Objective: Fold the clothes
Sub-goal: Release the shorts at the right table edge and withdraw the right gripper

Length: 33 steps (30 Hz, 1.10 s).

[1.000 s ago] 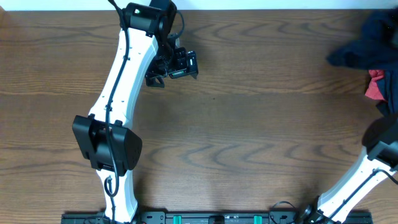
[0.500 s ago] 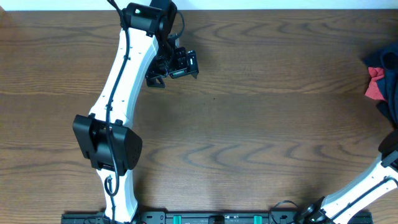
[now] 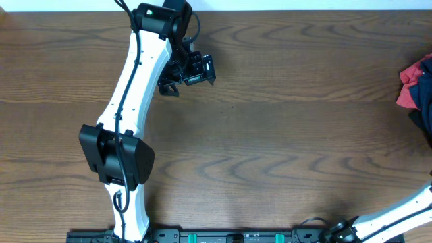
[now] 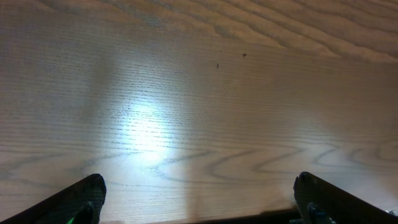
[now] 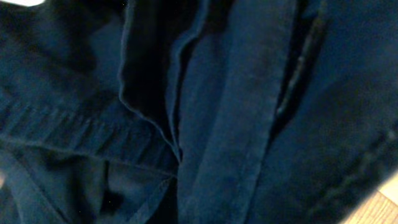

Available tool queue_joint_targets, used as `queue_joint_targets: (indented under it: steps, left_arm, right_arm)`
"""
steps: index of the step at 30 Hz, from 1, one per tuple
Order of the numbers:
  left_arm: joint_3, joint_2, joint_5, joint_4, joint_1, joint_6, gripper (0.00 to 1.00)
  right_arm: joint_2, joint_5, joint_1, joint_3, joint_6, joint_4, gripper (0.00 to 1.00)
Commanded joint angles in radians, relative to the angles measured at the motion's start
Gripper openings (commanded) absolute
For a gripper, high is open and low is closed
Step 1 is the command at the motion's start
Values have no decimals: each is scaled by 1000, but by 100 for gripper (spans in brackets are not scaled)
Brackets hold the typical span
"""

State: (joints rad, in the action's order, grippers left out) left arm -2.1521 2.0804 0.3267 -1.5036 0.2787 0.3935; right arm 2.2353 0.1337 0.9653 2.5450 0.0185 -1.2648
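Left fingers (image 3: 189,75) spread wide, nothing between them, hovering near the far-left part of the desk (image 3: 283,148); the left wrist view shows only bare wood. The clothes (image 3: 425,108) are bunched at the right edge of the desk, mostly cut off in the overhead view, with a red cloth (image 3: 407,88) touching them on the inner side.

Only a strip of the right arm (image 3: 405,214) shows, at the near-right corner. The right fingers are out of sight overhead. The right wrist view is filled with dark blue fabric, seams and a hem, very close, with no fingers visible. I can't tell if they're clenched on the cloth or released.

Step, my read: setup. The garment isn't spread, nothing is folded, and the middle of the desk is bare. Very early in the task.

Next move, as I judge it: get a sure hold on one edge of the dark blue garment and drag it to the middle of the desk. Then I bring the left fingers across to help flatten it. Watch that the red cloth doesn't come along.
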Motion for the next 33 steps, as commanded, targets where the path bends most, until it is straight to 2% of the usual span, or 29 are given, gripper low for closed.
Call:
queue_joint_targets:
  steps: [1,3,4,9,10,13,14,15,16,19,21,27,33]
  left_arm:
    - [9,19,2,-6,3,13,98]
    - [9,19,5,-6,3,21,98]
    - [9,19,5,-6,3,28,98]
    - [9,19,5,-6,3,31,98]
    - [9,19,5,-6,3,31,98]
    - [9,19,3,7,2,31,98]
    - [9,19,-1,18,2,30,98]
    - [9,21,-13,31,3,31,98]
    - [9,25,-18,45,2,31,98]
    - [9,47,-18,69,3,32,98]
    - [9,66,-18,78,6,32,98]
    - [9,109,2,97,25,31,98]
    - [9,109,2,93,38,31,98]
  right_arm:
    - [-41,69,27,32,13,8,58]
    - [-41,83,24,32,2,7,73]
    - [-41,83,21,32,2,7,99]
    - [-41,85,2,32,3,2,99]
    - [-42,88,-1,32,3,-1,95]
    - [-42,189,-17,32,-19,-16,28]
    - [-42,233,-26,32,-21,-25,21]
    - [-40,258,-37,30,-20,-34,27]
    - [-40,264,-54,25,-20,-41,27]
    - [-39,259,-113,-13,-36,-32,11]
    - [-35,259,-156,-52,-53,-10,6]
    - [-23,239,-286,-229,-39,110,2]
    - [-23,41,-322,-298,38,175,1]
